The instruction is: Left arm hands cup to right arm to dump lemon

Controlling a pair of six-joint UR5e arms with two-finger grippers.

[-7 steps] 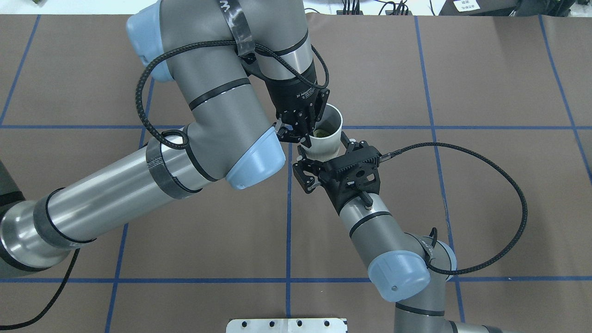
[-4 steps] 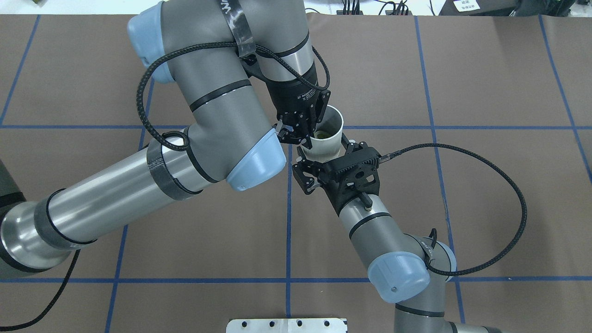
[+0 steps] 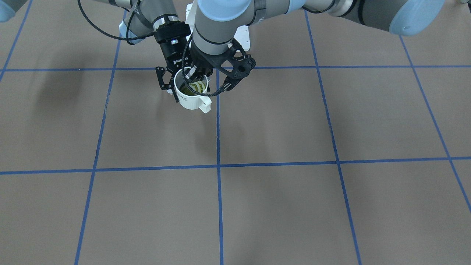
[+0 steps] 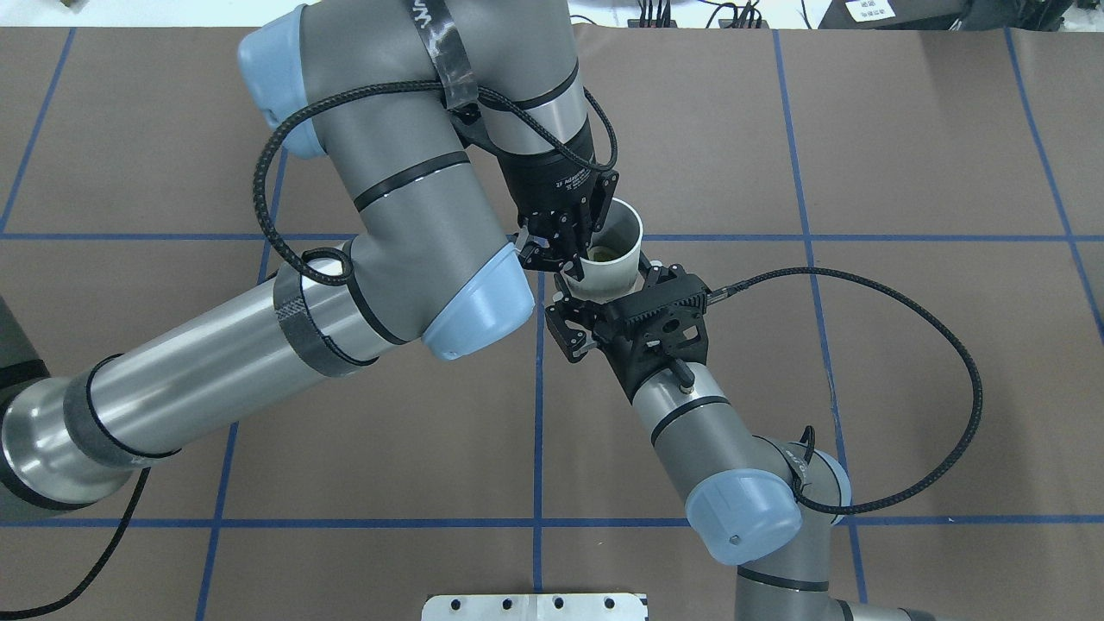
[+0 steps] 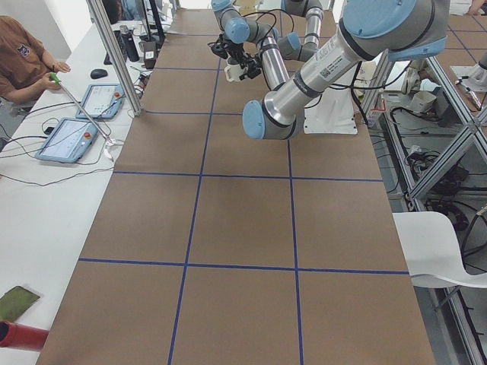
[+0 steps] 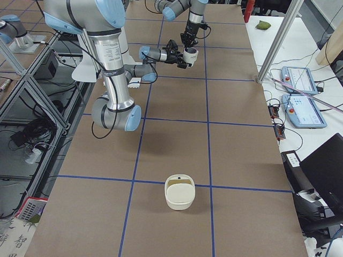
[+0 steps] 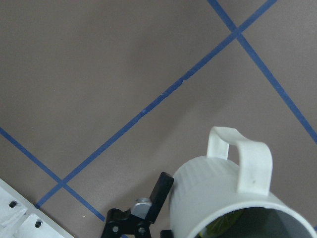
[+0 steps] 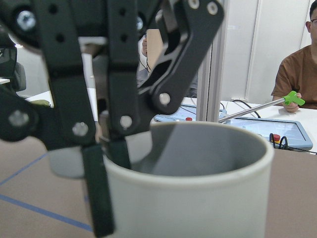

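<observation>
Left hand [image 4: 573,261] grips smooth white cup [image 4: 609,272]; striped lemon [image 3: 197,87] inside.

The left arm [image 4: 259,345] reaches in with its elbow bent and its wrist turned downward, and the left hand [image 4: 575,257] is pinched on the rim of the cup [image 4: 619,263], one finger inside and one outside. The right arm [image 4: 690,414] stretches forward low and nearly level. The right hand [image 4: 604,291] is spread wide, with one finger on either side of the cup.
</observation>
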